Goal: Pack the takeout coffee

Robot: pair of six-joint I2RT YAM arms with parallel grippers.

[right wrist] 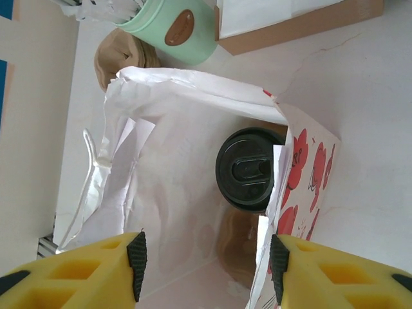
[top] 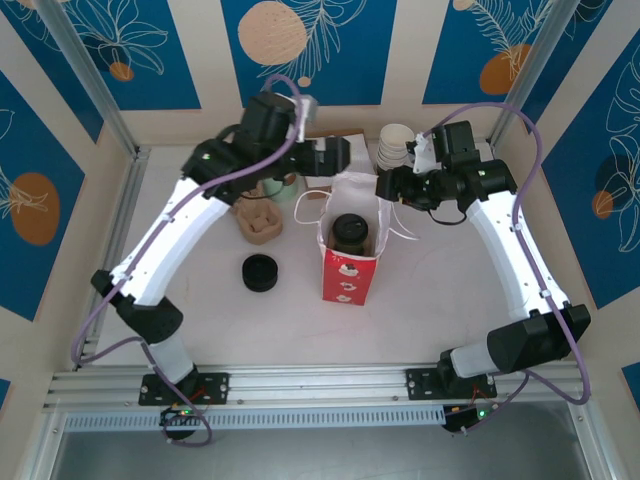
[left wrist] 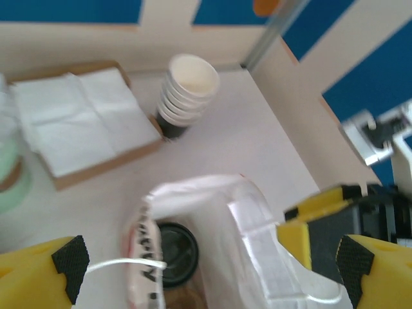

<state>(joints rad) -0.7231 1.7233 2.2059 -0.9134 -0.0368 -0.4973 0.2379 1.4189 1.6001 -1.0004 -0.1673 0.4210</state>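
1. The lidded coffee cup (right wrist: 244, 168) stands inside the paper bag (top: 348, 275) at mid-table.
2. Above the bag, left gripper (left wrist: 212, 261) spread wide, right gripper (right wrist: 207, 265) parted, both empty.
3. Best withdrawn straight up, clear of the handles (left wrist: 122, 262).

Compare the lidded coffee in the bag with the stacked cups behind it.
The takeout coffee has a black lid; the cup stack is lidless. The coffee is one cup, the stack several nested. The coffee sits inside the bag; the stack stands on the table. Both are round cups.
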